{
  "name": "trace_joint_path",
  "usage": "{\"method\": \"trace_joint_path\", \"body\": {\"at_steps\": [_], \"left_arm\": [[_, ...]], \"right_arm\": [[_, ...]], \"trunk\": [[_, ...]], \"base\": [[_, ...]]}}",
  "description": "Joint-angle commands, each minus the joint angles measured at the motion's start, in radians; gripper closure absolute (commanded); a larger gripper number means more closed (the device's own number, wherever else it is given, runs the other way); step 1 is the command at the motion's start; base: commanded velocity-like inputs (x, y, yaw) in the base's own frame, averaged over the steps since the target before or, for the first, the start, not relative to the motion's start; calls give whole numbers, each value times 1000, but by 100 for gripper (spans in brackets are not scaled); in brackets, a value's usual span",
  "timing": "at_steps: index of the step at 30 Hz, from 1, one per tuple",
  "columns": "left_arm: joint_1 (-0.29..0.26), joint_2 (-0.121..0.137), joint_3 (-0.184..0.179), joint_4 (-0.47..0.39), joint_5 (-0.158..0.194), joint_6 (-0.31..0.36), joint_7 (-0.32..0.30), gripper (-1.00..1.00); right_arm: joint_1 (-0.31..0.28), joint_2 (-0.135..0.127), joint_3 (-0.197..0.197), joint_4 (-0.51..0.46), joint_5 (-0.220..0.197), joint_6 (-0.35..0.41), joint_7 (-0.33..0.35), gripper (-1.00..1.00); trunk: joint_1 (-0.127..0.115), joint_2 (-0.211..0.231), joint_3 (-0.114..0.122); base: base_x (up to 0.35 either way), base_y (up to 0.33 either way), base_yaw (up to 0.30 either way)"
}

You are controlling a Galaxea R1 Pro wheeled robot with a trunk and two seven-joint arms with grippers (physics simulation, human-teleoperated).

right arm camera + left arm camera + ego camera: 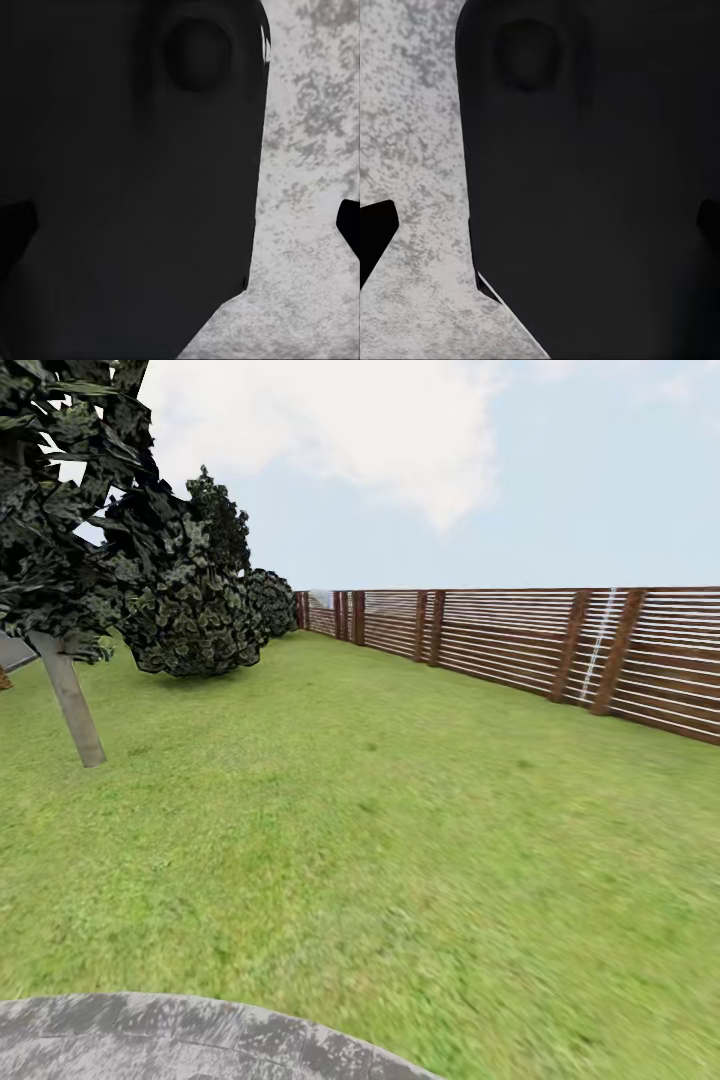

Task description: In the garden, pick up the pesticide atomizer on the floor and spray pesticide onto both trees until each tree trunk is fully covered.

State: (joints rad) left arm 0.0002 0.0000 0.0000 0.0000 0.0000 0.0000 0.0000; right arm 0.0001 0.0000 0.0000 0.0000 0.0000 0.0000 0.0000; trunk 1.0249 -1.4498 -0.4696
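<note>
Facing an open lawn (380, 810) beside the slatted fence (520, 645), the robot seems in transit, arms tucked against its dark body (592, 187). A grey-trunked tree (70, 700) stands left; whether either gripper's jaws are parted, I cannot tell.

Head camera faces forward over lawn (380, 840) toward fence (520, 635); both wrist cameras look close onto grey paving stone (412, 150), shared with head view's bottom edge.

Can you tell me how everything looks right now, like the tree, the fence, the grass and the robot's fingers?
Pale grey-tan tree trunk: standing, leaning, no white specks visible.
Round dark-leaved shrub: resting on the lawn.
Brown horizontal-slat wooden fence: upright, unbroken.
Bright green grass floor: blurry.
Grey speckled paving stone: flat, beneath the robot.
Left fingers: apart, holding nothing.
Right fingers: apart, holding nothing.
</note>
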Motion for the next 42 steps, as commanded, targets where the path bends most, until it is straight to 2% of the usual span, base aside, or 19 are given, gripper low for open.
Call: {"method": "trace_joint_path", "body": {"at_steps": [1, 2, 5, 8, 14, 18, 21, 28, 29, 30, 33, 38, 40, 42], "left_arm": [[-6, 6, 6, -6, 6, -6, -1, -100], [-12, 11, 12, -11, 5, -11, -4, -100], [6, -6, 2, 6, 3, 6, -13, -100], [22, -10, -3, 15, 0, 23, -16, -100], [23, -9, -2, -14, 4, 36, -15, -100], [17, -1, 1, -36, 7, 38, -15, -100], [13, 14, 6, -53, 9, 40, -12, -100], [-24, 52, 45, -93, 9, 40, 2, -100], [-72, 53, 92, -233, 5, 38, 2, -100], [-79, 53, 95, -240, 4, 38, 2, -100], [-136, 55, 104, -276, 1, 32, 2, -100], [-195, 56, 105, -295, -2, 12, 1, -100], [-202, 57, 105, -296, -3, -20, 0, -100], [-202, 59, 106, -291, -4, -100, -1, -100]], "right_arm": [[-6, -2, 0, -6, 1, -6, -1, -100], [-12, 2, 1, -12, 1, -11, 0, -100], [-26, 18, 1, -29, 0, 0, -1, -100], [-33, 33, 1, -41, 0, 17, -3, -100], [-35, 35, 2, -41, 0, 20, -3, -100], [-35, 26, 0, -63, 0, 20, -4, -100], [-35, 9, -3, -80, -1, 20, -5, -100], [-35, -30, -7, -119, -2, 20, -6, -100], [-36, -78, -7, -368, -2, 20, -6, -100], [-36, -83, -7, -393, -2, 20, -6, -100], [-41, -114, -10, -575, -2, 19, -6, -100], [-55, -124, -37, -707, -4, -3, -6, -100], [-58, -125, -52, -723, -4, -40, -6, -100], [-60, -126, -86, -715, -4, -110, -3, -100]], "trunk": [[0, 0, 0], [0, 0, 0], [0, 0, 0], [0, 0, 0], [0, 0, 0], [0, 0, 0], [0, 0, 0], [0, 0, 0], [0, 0, 0], [0, 0, 0], [0, 0, 0], [0, 0, 0], [0, 0, 0], [0, 0, 0]], "base": [[0, 0, 0], [0, 0, 0], [0, 0, 0], [-39, 0, 0], [-280, 0, 0], [-340, 0, 0], [-343, -17, 0], [-344, -88, 0], [-334, -141, 0], [-331, -146, 0], [-309, -166, 0], [-268, -184, 0], [-237, -198, 0], [-218, -201, 0]]}}
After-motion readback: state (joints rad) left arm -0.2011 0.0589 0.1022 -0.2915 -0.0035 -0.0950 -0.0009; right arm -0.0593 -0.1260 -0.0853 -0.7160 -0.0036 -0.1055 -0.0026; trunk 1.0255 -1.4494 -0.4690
